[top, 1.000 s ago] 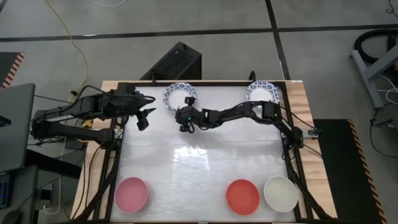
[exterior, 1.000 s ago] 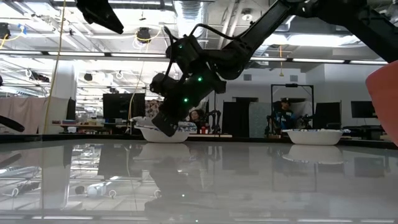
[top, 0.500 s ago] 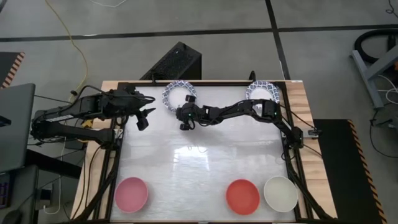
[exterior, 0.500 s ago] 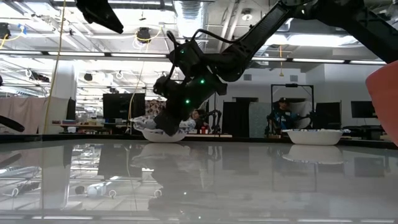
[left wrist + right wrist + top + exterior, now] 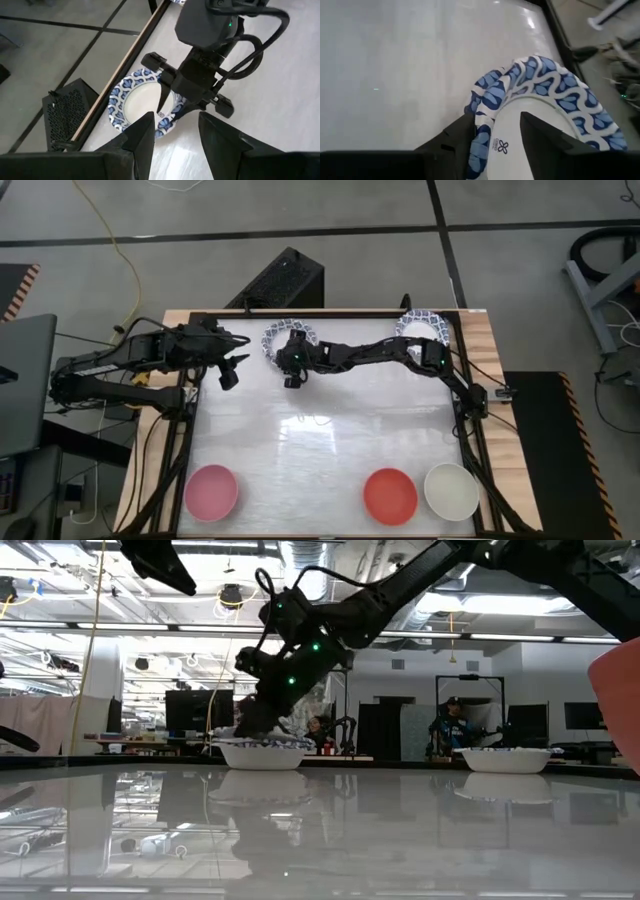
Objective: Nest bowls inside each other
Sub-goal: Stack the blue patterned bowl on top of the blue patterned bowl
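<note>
**A:** Where are the bowls?

**B:** A blue-patterned bowl (image 5: pixel 286 339) sits at the far edge of the table (image 5: pixel 320 440), left of centre. In the right wrist view its scalloped rim (image 5: pixel 492 97) looks layered, as if more than one bowl is stacked there, though I cannot tell how many. A second blue-patterned bowl (image 5: pixel 422 327) rests at the far edge to the right. Along the near edge sit a pink bowl (image 5: pixel 211 490) on the left, then, well apart from it, a red bowl (image 5: pixel 390 494) with a plain white bowl (image 5: pixel 451 489) just beside it.

**A:** And the pincer at work?

**B:** The right gripper (image 5: pixel 291 370) reaches across the table and points down at the near rim of the left patterned bowl. Its fingers (image 5: pixel 164 96) stand apart, one inside the rim and one outside it. They straddle the rim rather than clamp it.

**A:** The other arm?

**B:** The left gripper (image 5: pixel 236 364) hangs above the table's far left corner, near that bowl, fingers apart and holding nothing.
</note>
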{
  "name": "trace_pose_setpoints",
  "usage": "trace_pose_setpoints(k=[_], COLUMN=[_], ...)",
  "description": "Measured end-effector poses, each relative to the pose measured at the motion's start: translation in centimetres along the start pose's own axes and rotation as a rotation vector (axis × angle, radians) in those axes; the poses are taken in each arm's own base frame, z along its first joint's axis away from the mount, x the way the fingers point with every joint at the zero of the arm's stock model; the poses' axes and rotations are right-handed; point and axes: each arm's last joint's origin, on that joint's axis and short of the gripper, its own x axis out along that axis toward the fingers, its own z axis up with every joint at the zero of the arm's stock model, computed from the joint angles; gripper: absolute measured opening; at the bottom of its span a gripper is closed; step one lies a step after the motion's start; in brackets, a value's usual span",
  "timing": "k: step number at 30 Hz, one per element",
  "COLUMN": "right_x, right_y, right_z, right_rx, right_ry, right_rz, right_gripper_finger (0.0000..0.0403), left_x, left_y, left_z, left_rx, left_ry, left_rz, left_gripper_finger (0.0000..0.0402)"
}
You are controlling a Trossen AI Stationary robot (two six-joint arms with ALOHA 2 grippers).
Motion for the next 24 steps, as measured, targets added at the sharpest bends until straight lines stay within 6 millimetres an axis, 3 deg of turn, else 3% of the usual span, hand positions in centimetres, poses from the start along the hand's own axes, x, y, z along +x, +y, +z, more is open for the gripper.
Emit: trace_pose_setpoints(k=[14,19,24], right_x=[-0.6,-0.8,-2.1], right_y=[-3.7,-3.8,-3.9], right_z=[2.4,3.8,4.5], right_rx=[0.275,0.386,0.385], right_ry=[-0.097,-0.217,-0.239], right_rz=[0.216,0.219,0.18], right_gripper_finger=[0.0181,0.0134,0.0068], left_x=[0.0,0.0,-0.5], left_y=[0.0,0.0,0.2], left_z=[0.0,0.0,0.2], left_rx=[0.0,-0.001,0.02], left_ry=[0.002,0.002,-0.043], left_rz=[0.001,0.0,0.002], left_gripper_finger=[0.0144,0.0144,0.0144])
